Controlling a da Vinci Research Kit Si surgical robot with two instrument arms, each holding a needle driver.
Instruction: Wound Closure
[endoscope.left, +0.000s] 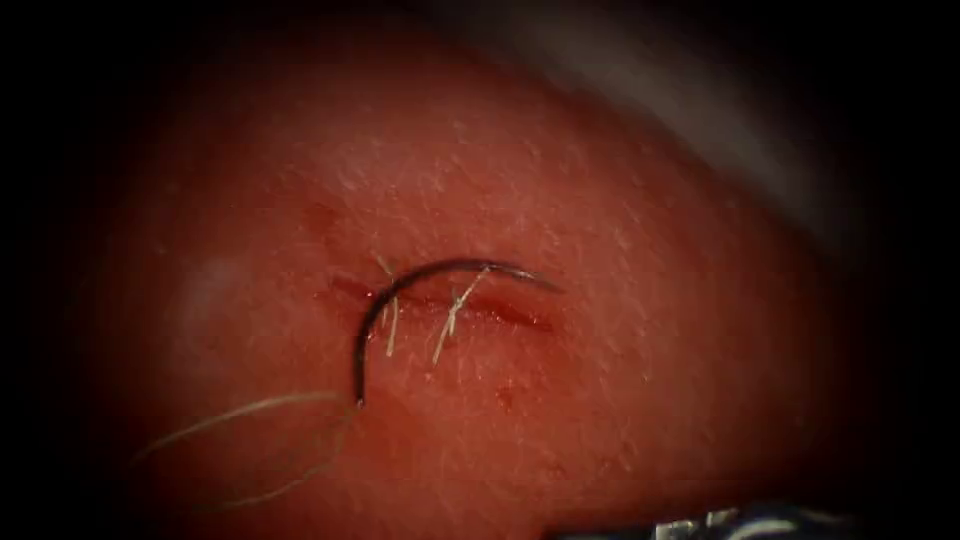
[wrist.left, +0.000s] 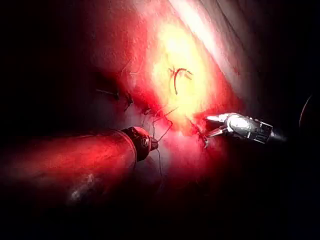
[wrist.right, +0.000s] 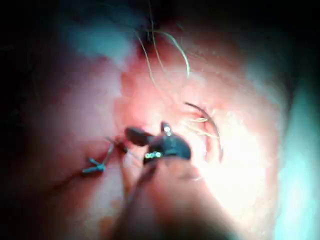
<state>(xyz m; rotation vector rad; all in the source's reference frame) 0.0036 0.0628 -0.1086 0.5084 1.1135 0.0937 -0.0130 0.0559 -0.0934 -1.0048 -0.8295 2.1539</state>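
Steel needle (endoscope.left: 400, 290) loose on the tissue (endoscope.left: 620, 380); right tool (wrist.left: 212, 126) jaws parted, empty; left tool's unclear.

A surgical training bench: a slab of tissue (endoscope.left: 620, 200) with a short cut (endoscope.left: 440, 300) lies under endoscope light, a curved needle (endoscope.left: 400, 295) and thread (endoscope.left: 240, 410) resting on it, stitch ends (endoscope.left: 450, 320) across the wound.
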